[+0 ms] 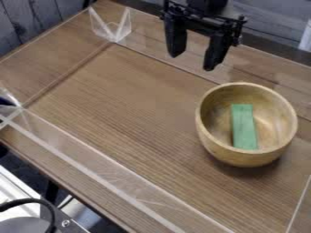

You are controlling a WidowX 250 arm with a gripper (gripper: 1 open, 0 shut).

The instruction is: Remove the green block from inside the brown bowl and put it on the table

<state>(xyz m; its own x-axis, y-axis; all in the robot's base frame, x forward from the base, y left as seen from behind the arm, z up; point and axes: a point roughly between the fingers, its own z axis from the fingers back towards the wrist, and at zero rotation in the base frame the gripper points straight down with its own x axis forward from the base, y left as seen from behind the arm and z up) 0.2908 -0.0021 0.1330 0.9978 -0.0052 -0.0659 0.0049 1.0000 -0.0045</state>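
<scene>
The green block (245, 126) lies flat inside the brown bowl (209, 111), which stands on the right side of the table (109, 100). My gripper (195, 50) hangs above the table at the top of the view, up and to the left of the bowl, pointing down. Its two black fingers stand wide apart with nothing between them, so it is open. It touches neither the bowl nor the block.
Low clear plastic walls (73, 146) run along the table's edges, with a corner bracket (118, 27) at the far left. Bare wood-grain tabletop stretches across the left and middle of the view.
</scene>
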